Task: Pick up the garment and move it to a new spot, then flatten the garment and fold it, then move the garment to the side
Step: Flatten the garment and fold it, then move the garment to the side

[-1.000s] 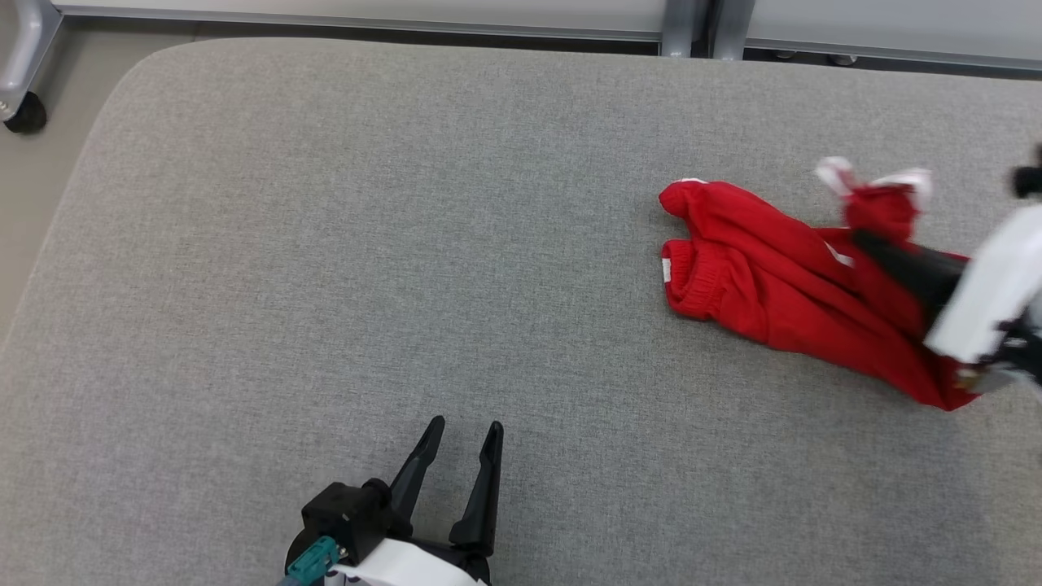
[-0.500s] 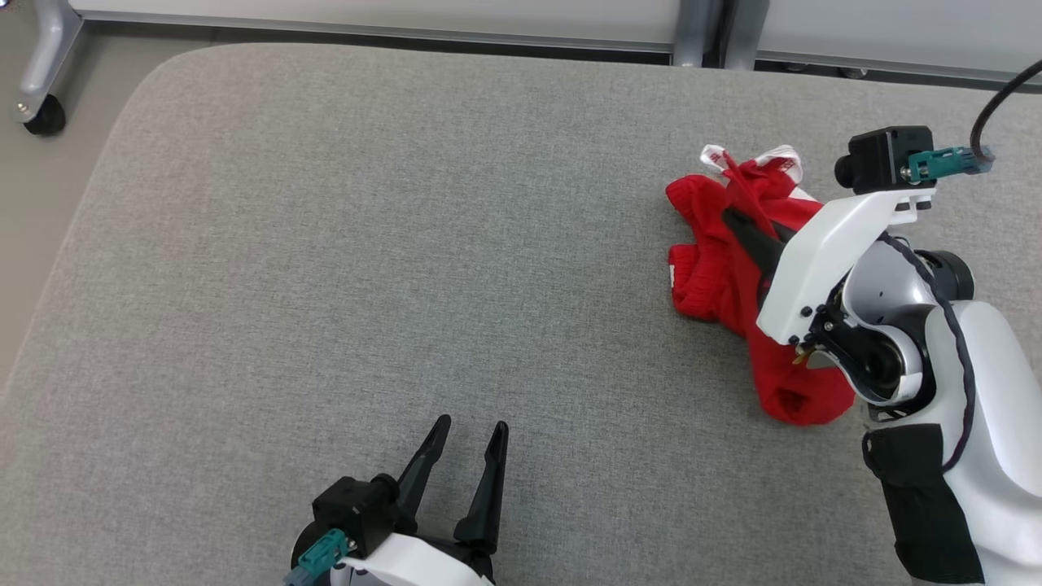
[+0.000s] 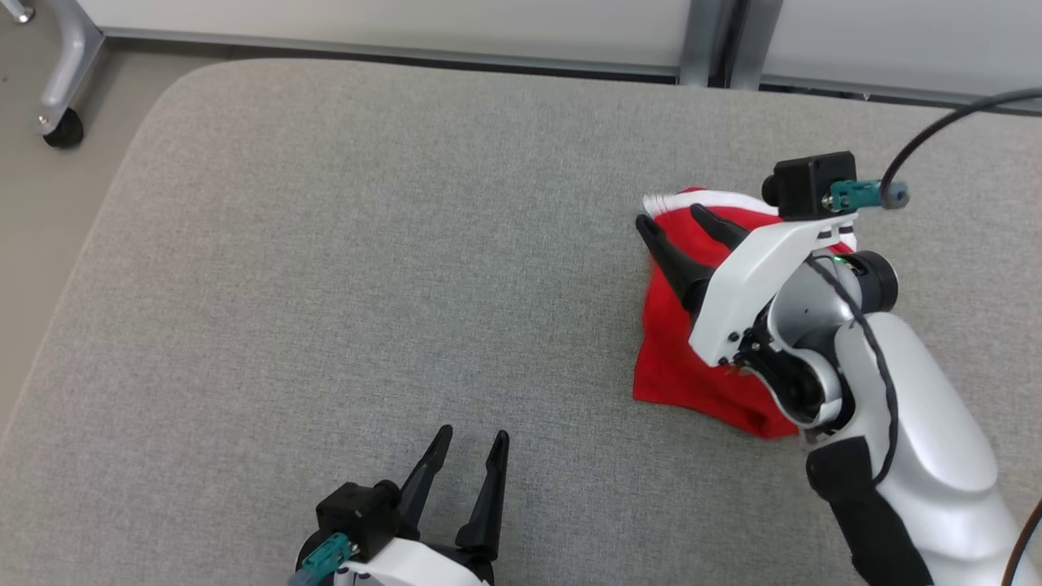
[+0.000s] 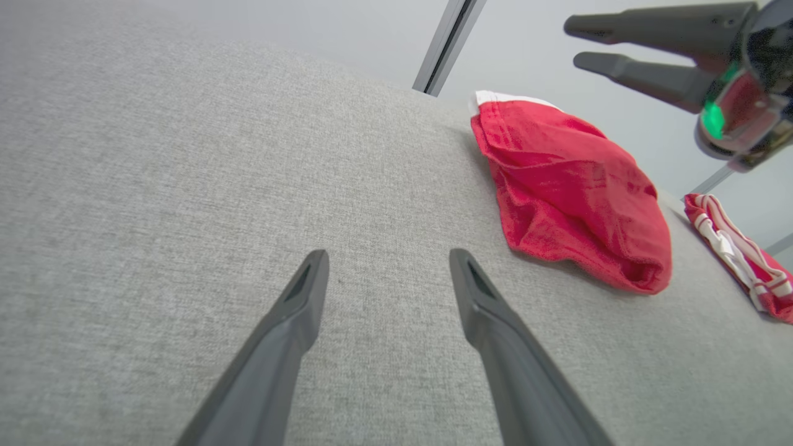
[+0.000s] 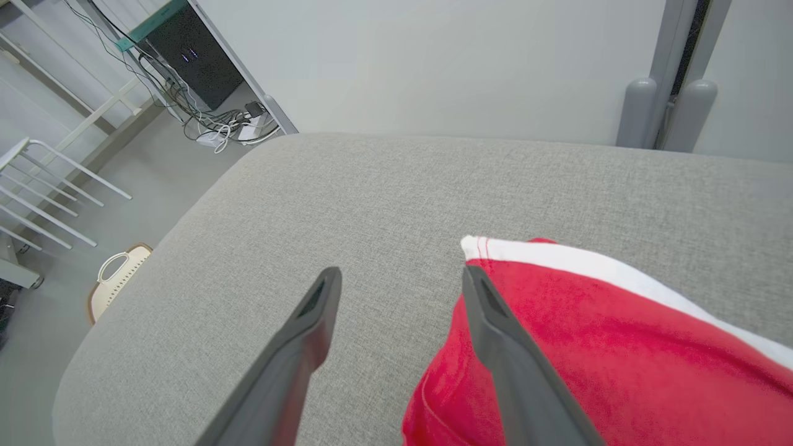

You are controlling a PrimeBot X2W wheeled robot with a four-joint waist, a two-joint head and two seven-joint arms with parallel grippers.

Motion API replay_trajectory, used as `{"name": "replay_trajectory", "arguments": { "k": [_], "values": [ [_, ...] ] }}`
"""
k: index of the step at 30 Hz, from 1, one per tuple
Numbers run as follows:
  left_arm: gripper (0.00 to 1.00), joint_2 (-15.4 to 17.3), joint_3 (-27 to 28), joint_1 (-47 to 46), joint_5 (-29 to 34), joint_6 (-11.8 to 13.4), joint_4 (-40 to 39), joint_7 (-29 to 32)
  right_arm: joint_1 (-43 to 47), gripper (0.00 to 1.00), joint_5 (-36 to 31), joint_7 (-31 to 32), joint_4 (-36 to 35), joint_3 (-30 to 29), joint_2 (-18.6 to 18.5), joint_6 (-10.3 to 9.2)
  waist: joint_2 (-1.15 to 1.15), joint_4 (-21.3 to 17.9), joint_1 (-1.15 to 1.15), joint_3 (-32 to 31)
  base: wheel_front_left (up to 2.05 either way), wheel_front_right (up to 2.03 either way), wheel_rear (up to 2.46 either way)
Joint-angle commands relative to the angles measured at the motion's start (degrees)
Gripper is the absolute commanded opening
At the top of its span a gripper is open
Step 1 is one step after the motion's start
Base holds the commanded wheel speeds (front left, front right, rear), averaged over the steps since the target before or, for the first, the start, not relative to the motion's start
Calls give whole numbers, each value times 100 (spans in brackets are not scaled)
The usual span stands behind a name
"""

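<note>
The red garment (image 3: 676, 366) with a white band lies in a folded heap on the right part of the grey padded table (image 3: 326, 244). My right gripper (image 3: 671, 218) hangs open over the garment's far left corner, with nothing between its fingers. In the right wrist view the right gripper (image 5: 401, 275) stands wide above the garment (image 5: 588, 328), one finger over its white-edged corner and the other over bare table. My left gripper (image 3: 472, 435) rests open near the table's front edge, well left of the garment. The left wrist view shows the left gripper (image 4: 389, 257), the garment (image 4: 570, 192) and the right gripper (image 4: 570, 43) above it.
A second red cloth with white stripes (image 4: 743, 254) lies on the table beyond the garment. A wheeled stand leg (image 3: 61, 130) is on the floor off the far left corner. Metal posts (image 3: 704, 41) rise behind the far edge. A black box with cables (image 5: 192, 56) sits on the floor.
My right gripper carried the garment's end leftward over the rest of it, then opened and let go. The garment now lies folded over. The head view has shifted a little.
</note>
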Motion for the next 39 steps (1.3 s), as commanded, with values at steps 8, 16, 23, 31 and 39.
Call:
{"name": "replay_trajectory", "arguments": {
  "k": [8,16,23,31,39],
  "values": [
    [100,61,442,420,58,105,-158,-31,984,100,-614,-1417,-1074,406,-697,2,0,-186,0,-605,0,0,0],
    [100,65,1309,897,619,141,-630,-32,2517,100,-1134,-3291,-1098,-240,-1665,2,0,-507,0,-1029,0,0,0],
    [100,-29,1963,1293,1119,-33,-710,-27,3484,100,-1117,-4016,-297,-1276,-1528,2,0,-587,0,-1485,0,0,0],
    [100,-176,2607,1572,1503,-341,-627,-27,4126,100,-1522,-4038,-421,-2135,-1119,2,0,-671,0,-1544,0,0,0],
    [100,-212,2785,1517,1549,-499,-629,-27,3712,100,-1054,-4039,-548,-1684,-1067,2,0,-681,0,-1434,0,0,0]
  ]
}}
